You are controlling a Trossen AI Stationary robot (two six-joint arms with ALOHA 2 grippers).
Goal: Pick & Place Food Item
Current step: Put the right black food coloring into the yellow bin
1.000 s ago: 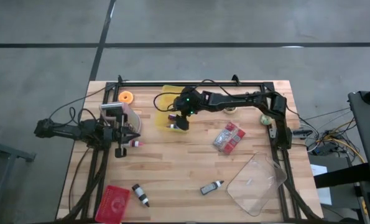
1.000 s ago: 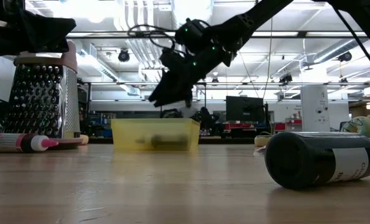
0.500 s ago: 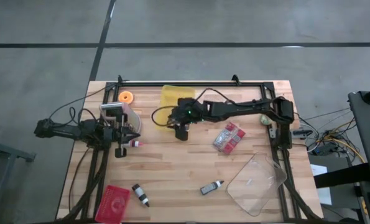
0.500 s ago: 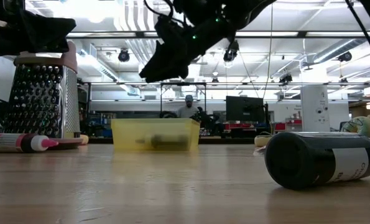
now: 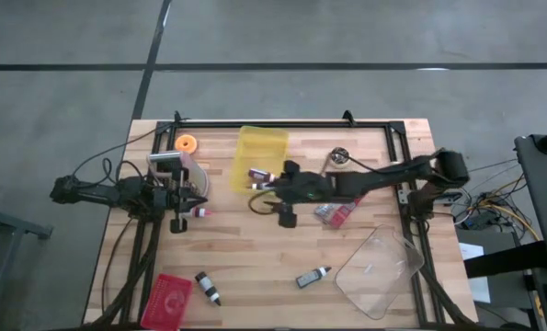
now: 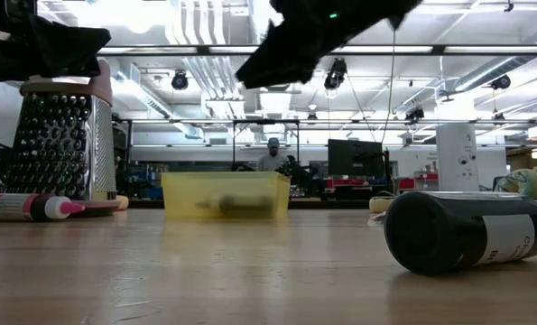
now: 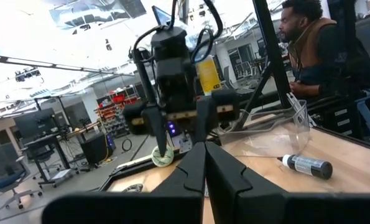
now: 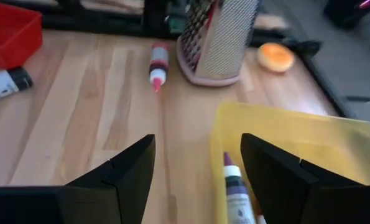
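The dark right gripper (image 5: 285, 213) hangs with fingers spread, just beside the yellow plastic bin (image 5: 260, 147); the dark left gripper (image 5: 177, 195), fingers together, rests farther from it.

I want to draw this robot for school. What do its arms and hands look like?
Both arms are dark, nearly black, made of slim jointed tubes with black cables looping along them. The right arm's hand has two wide, flat, dark fingers with angled tips. The left arm's hand has the same kind of dark wedge fingers. A tiny green light glows near the right wrist.

Grey concrete floor (image 5: 365, 37) crossed by dark lines, bright ceiling lights (image 6: 205, 18), monitors (image 6: 352, 155), seated person (image 7: 321, 50)
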